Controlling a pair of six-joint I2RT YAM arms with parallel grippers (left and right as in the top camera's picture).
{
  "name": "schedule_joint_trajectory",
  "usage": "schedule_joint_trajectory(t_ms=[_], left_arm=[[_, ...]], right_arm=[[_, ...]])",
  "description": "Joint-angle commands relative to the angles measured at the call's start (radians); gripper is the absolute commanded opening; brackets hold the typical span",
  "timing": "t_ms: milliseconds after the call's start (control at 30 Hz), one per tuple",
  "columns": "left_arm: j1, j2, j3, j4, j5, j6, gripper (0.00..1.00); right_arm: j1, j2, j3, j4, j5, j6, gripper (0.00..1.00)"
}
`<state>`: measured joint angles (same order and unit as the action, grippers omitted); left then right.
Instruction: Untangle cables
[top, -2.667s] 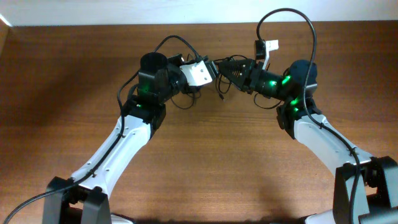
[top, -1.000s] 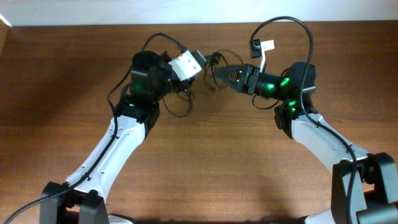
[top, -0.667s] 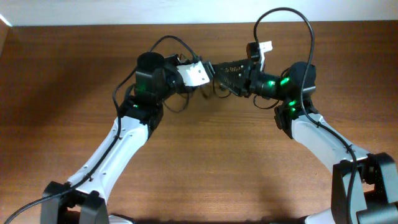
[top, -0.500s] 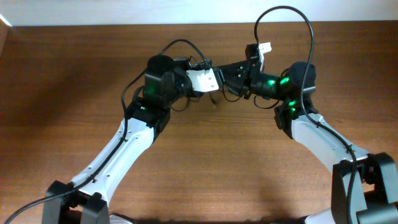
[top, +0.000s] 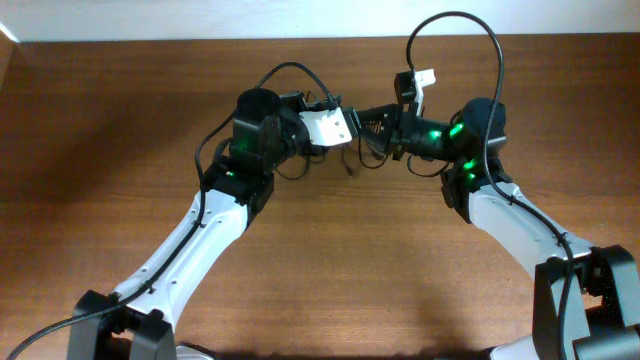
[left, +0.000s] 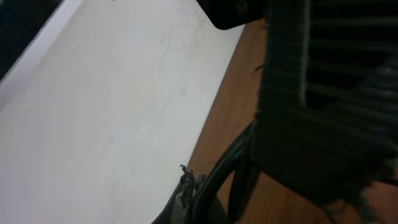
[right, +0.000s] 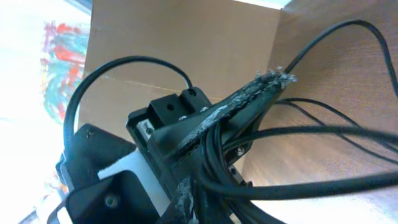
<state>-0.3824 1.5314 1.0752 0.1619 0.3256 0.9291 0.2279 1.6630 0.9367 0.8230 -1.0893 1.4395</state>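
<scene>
The thin black cables (top: 291, 167) hang in a tangle between my two grippers above the wooden table (top: 350, 270). My left gripper (top: 349, 127) points right, shut on the cables, and one strand (left: 217, 177) runs by its fingers (left: 186, 190) in the left wrist view. My right gripper (top: 364, 121) points left, tip to tip with the left one. It is shut on a bundle of cables (right: 323, 134) that runs along its tape-frayed finger (right: 249, 99). A loose end (top: 349, 160) dangles under the meeting point.
A thick black arm cable with a white tag (top: 426, 77) arches over the right arm. The right gripper's ribbed black body (left: 323, 93) fills the right side of the left wrist view. The left arm's black and white housing (right: 118, 180) sits close in the right wrist view. A pale wall (top: 300, 18) borders the table's far edge.
The left gripper has swung right and a little nearer, bringing the cables to the right gripper. The right gripper has gone from open to shut on the cables.
</scene>
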Motion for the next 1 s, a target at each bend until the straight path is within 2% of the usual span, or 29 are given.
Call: schedule_joint_trajectory(t_ms=[0,133,233,267,300,333,367,567,767,800,867,967], left_arm=[[0.0,0.009,0.001,0.011,-0.031,-0.055,0.0],[0.0,0.009,0.001,0.034,-0.188,-0.181,0.0],[-0.001,0.009,0.001,0.042,-0.183,-0.183,0.0],[-0.001,0.009,0.001,0.044,-0.178,-0.182,0.0],[-0.001,0.009,0.001,0.043,-0.142,-0.152,0.0],[-0.001,0.009,0.001,0.043,-0.085,-0.111,0.0],[-0.001,0.009,0.001,0.043,-0.053,-0.09,0.0],[-0.001,0.009,0.001,0.024,-0.049,-0.037,0.0],[-0.001,0.009,0.001,0.024,-0.052,0.045,0.0],[-0.001,0.009,0.001,0.024,-0.052,0.057,0.0],[-0.001,0.009,0.001,0.027,-0.051,0.094,0.0],[-0.001,0.009,0.001,0.061,-0.051,0.095,0.0]], right_arm=[[-0.005,-0.022,0.011,0.007,-0.044,-0.076,0.04],[-0.005,-0.023,0.011,0.013,-0.086,-0.127,0.04],[-0.005,-0.023,0.011,0.011,-0.067,-0.123,0.04],[-0.005,-0.023,0.011,0.011,-0.058,-0.123,0.17],[-0.005,-0.023,0.011,0.011,-0.039,-0.123,0.46],[-0.005,-0.023,0.011,0.011,-0.015,-0.123,0.61],[-0.005,-0.023,0.011,0.011,0.001,-0.122,0.63],[-0.006,-0.023,0.011,0.011,0.103,-0.061,0.64],[-0.005,-0.023,0.011,0.011,0.093,0.012,0.64],[-0.005,-0.023,0.011,0.011,0.096,0.027,0.62],[-0.005,-0.022,0.011,0.003,0.096,0.033,0.47],[-0.005,-0.022,0.011,-0.005,0.1,0.063,0.41]])
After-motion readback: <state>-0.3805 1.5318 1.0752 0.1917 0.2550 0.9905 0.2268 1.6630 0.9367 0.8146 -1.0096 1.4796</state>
